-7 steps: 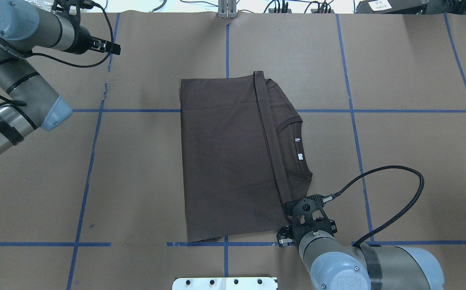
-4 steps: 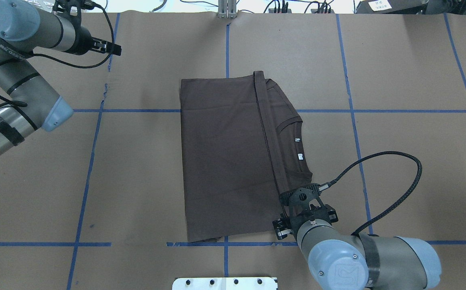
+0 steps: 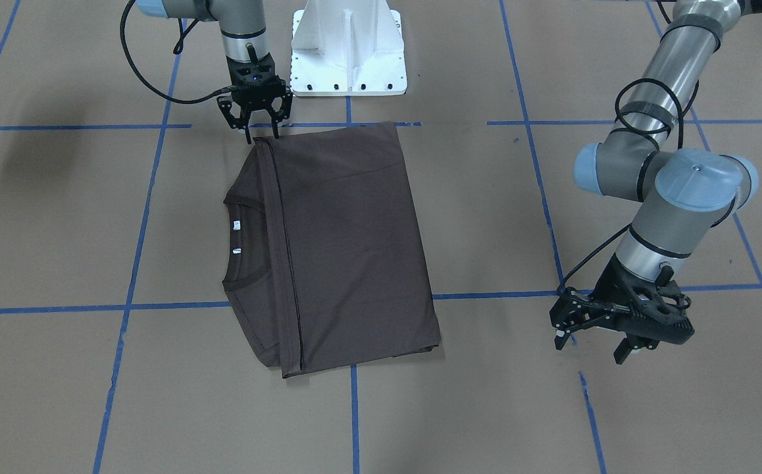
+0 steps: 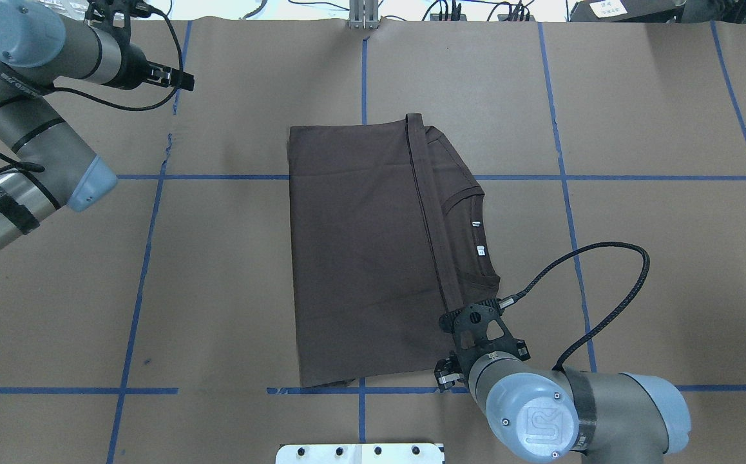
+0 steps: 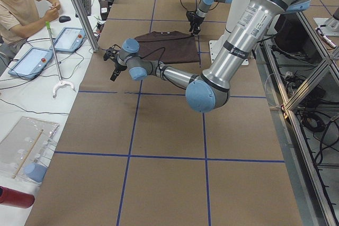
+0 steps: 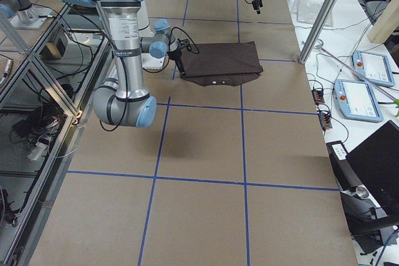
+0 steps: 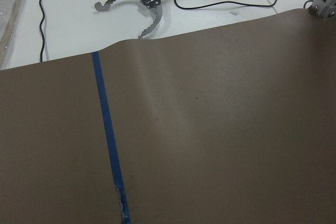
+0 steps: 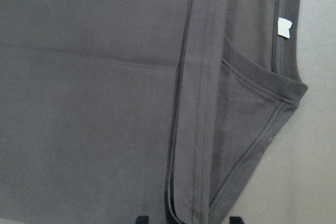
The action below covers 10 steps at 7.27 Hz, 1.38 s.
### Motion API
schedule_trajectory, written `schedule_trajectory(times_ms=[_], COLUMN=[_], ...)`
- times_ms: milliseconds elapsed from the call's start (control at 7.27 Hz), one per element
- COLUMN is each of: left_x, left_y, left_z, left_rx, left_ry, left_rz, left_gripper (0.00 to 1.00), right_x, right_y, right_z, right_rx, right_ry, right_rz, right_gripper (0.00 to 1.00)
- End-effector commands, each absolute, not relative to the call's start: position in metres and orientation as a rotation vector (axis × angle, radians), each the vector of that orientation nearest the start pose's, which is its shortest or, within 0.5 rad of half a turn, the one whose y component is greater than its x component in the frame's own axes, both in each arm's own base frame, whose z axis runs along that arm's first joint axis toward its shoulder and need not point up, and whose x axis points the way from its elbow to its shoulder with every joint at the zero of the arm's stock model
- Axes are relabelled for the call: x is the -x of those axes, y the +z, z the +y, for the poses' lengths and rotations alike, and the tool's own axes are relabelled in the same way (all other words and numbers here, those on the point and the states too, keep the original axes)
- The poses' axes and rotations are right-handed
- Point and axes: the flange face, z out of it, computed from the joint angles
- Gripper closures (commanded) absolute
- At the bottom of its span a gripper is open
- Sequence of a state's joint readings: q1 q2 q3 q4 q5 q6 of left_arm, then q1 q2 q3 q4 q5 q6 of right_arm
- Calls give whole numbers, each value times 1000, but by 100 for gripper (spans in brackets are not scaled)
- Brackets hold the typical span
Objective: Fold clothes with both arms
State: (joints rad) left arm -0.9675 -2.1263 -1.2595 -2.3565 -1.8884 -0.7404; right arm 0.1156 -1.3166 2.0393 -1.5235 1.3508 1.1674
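The dark brown T-shirt (image 4: 360, 258) lies folded flat mid-table, its hem strip laid across the collar (image 4: 469, 200) with the white labels (image 4: 480, 251). It also shows in the front view (image 3: 348, 243) and the right wrist view (image 8: 105, 77). My right gripper (image 3: 261, 135) is open, pointing down at the shirt's corner nearest the robot. Its fingertips (image 8: 140, 219) stand on either side of the folded hem edge. In the overhead view the right gripper (image 4: 469, 322) sits over that corner. My left gripper (image 3: 591, 347) is open and empty, hovering far from the shirt; overhead, the left gripper (image 4: 180, 78) is at the far left.
The white pedestal base (image 3: 348, 49) stands just behind the shirt's near edge. Blue tape lines grid the brown table cover. A metal post (image 4: 363, 16) stands at the far edge. An operator (image 5: 21, 3) sits beyond it. A grabber tool (image 7: 142, 3) lies off the table.
My right arm has moved a little forward and left, bringing its gripper further over the shirt's near corner. The left arm and the shirt have not moved.
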Motion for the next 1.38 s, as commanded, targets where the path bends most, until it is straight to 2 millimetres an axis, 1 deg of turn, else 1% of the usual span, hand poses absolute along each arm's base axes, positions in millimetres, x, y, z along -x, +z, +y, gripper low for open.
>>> schedule_trajectory(times_ms=[0,138,413,550,688,825,963,1100,1238], left_x=[-334,-334,-331,-330,-330,-330,-330,-330,-331], left_y=[404,406,406,402,403,404,404,406,408], left_z=[-659,-657,-654,-653,-653,-652,-652,-652,-651], left_rx=[-609,-610,-613,-618,-616,-615,-615,-613,-609], left_ry=[41,42,41,42,41,40,40,40,41], left_rz=[856,857,860,863,863,862,862,860,859], left_gripper=[0,0,0,0,0,0,0,0,0], right_x=[518,518,517,509,486,470,455,455,461], right_y=[315,314,316,329,347,374,385,387,385], right_z=[-216,-216,-218,-218,-213,-199,-196,-193,-185], right_rx=[-392,-395,-397,-385,-337,-270,-223,-171,-199], right_ry=[-192,-190,-185,-165,-21,133,239,350,384], right_rz=[-698,-699,-695,-678,-742,-850,-927,-952,-962], right_gripper=[88,100,100,100,100,100,100,100,57])
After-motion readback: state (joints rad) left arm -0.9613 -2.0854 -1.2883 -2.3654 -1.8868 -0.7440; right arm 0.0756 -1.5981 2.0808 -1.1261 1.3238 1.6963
